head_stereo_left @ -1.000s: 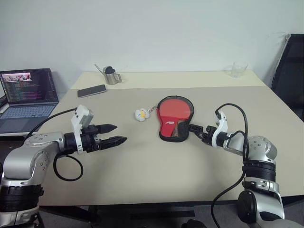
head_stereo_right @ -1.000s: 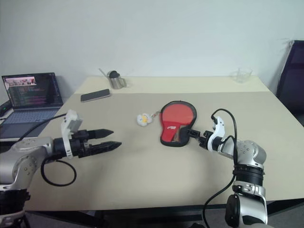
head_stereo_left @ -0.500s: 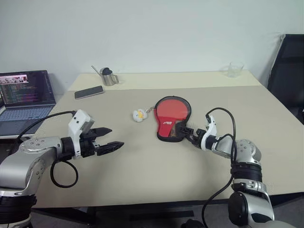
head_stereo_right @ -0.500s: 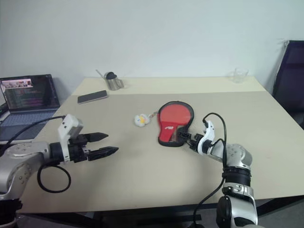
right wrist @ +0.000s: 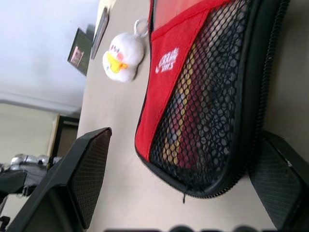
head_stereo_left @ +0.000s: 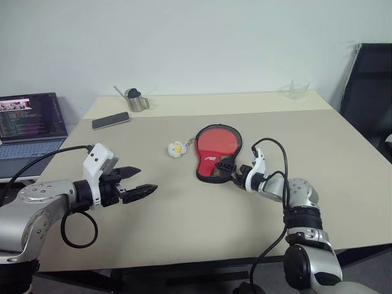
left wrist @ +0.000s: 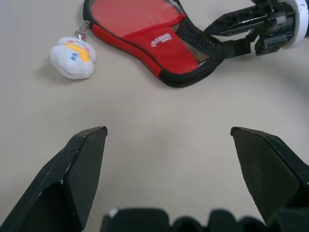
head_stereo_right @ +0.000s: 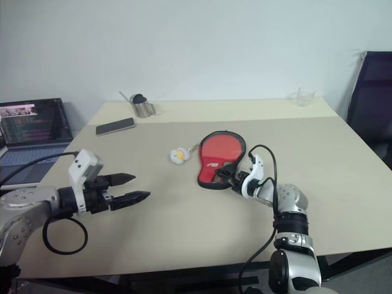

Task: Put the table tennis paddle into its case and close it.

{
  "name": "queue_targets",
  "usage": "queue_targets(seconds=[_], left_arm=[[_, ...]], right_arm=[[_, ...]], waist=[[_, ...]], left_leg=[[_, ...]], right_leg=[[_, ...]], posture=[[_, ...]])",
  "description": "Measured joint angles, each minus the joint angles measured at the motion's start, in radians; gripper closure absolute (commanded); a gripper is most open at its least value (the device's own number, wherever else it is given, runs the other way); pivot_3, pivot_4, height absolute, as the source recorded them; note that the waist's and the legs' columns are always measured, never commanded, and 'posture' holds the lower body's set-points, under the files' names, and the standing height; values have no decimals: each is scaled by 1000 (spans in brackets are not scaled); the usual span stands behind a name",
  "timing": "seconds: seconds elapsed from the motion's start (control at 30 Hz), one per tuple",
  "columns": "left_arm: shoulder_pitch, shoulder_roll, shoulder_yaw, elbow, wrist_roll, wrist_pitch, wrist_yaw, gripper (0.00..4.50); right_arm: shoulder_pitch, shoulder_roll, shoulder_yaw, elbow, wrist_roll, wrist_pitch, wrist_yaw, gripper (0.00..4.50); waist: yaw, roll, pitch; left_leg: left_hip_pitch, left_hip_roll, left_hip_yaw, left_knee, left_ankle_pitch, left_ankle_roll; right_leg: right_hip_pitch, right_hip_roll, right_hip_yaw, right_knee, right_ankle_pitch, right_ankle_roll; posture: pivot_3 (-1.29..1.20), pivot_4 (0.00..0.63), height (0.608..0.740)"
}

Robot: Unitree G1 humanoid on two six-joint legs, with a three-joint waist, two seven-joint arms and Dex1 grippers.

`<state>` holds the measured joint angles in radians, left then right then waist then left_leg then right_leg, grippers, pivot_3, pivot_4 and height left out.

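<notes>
The case (head_stereo_left: 215, 153) lies flat on the table (head_stereo_left: 184, 226), red side up, with its mesh pocket at the narrow end. The table tennis paddle sits inside it: its red face (head_stereo_left: 219, 139) shows in the round end, and its striped handle (right wrist: 193, 111) shows through the mesh. My right gripper (head_stereo_left: 226, 172) is open at the case's narrow end, a finger on either side of it (right wrist: 186, 137). My left gripper (head_stereo_left: 146, 179) hangs open and holds nothing, well to the left of the case, pointing towards it (left wrist: 169, 140).
A small white plush toy (head_stereo_left: 176, 149) lies by the case's round end, joined to it by a ring. A phone (head_stereo_left: 111, 120), a metal jug (head_stereo_left: 133, 100) and a glass (head_stereo_left: 298, 89) stand at the back. A laptop (head_stereo_left: 27, 122) is far left and a black chair (head_stereo_left: 367, 92) far right.
My right gripper has moved left, so its open fingers now straddle the case's narrow end. The left gripper has hardly moved. The camera has turned a little to the right.
</notes>
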<state>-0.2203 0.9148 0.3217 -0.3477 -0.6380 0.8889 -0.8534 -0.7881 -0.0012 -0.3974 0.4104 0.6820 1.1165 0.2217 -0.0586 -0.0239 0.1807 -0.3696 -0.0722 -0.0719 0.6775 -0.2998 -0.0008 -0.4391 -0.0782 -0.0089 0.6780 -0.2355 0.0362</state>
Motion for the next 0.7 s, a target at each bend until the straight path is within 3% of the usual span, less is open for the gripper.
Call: queue_targets(seconds=[0.13,0.57,0.7], left_arm=[[1,0,0,-2,-7,0,16,34],[-4,0,-10,-1,-10,-6,36,0],[-7,-1,-21,1,-9,-11,36,0]], right_arm=[[-7,5,13,12,-2,-15,-8,0],[-14,-1,29,36,-15,-40,-34,4486],[-15,-1,30,32,-15,-38,-46,4486]], waist=[[1,0,0],[2,0,0],[4,0,0]], left_leg=[[0,0,0,0,0,0],[1,0,0,-1,0,0],[2,0,-1,-1,0,0]], right_leg=[[0,0,0,0,0,0],[2,0,0,-2,0,0],[3,0,-1,-2,0,0]], posture=[[0,150,740],[0,150,740],[0,150,740]])
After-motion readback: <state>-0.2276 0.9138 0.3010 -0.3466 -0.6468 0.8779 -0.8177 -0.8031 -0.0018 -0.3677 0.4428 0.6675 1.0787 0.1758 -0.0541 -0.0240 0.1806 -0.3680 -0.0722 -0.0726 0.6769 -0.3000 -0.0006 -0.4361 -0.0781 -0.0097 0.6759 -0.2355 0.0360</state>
